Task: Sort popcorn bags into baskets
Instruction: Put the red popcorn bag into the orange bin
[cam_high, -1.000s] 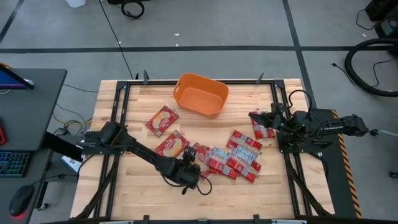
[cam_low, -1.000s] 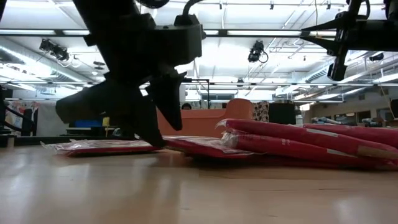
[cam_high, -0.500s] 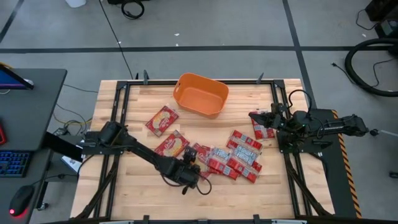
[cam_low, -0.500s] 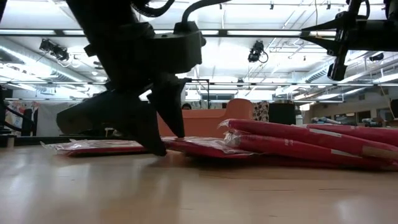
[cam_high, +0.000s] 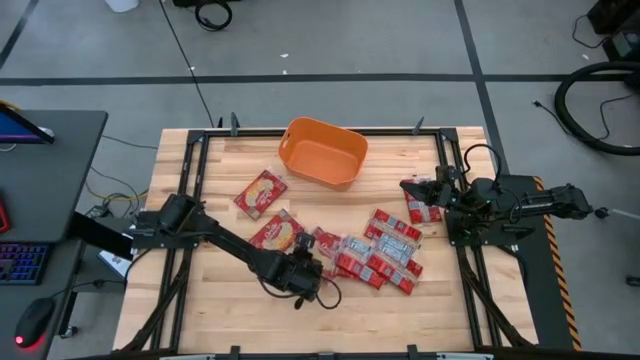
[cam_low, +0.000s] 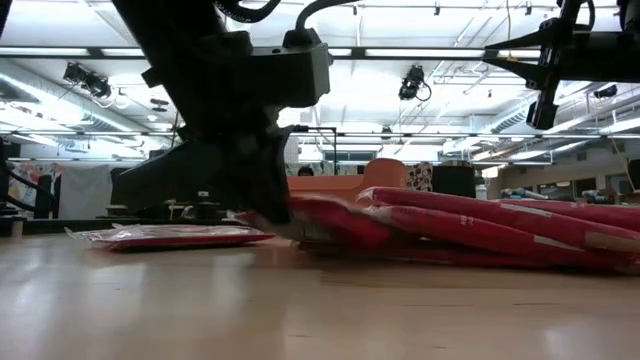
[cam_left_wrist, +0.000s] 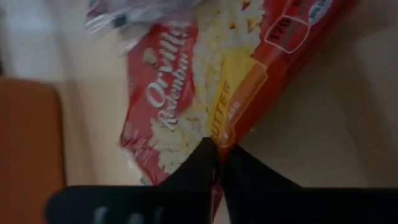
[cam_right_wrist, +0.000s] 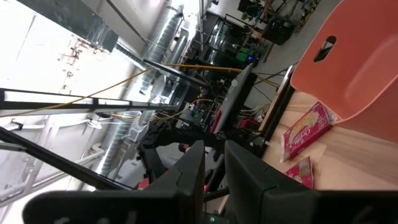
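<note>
Four views: overhead, surface-level, two wrist-mounted.
The orange tub (cam_high: 323, 152) is shared by overhead, low (cam_low: 340, 187) and right wrist (cam_right_wrist: 354, 68) views.

- The tub (cam_high: 323, 152), orange with smooth walls, is sitting upright and open at the table's far middle.
- One red bag (cam_high: 260, 193) with a cream panel is lying flat just near the tub's left corner.
- Another bag (cam_high: 276, 232) is lying nearer the front.
- A cluster of overlapping bags (cam_high: 378, 257) is sprawling right of centre.
- A bag (cam_left_wrist: 205, 87), butter-labelled, is being pinched at its edge.
</note>
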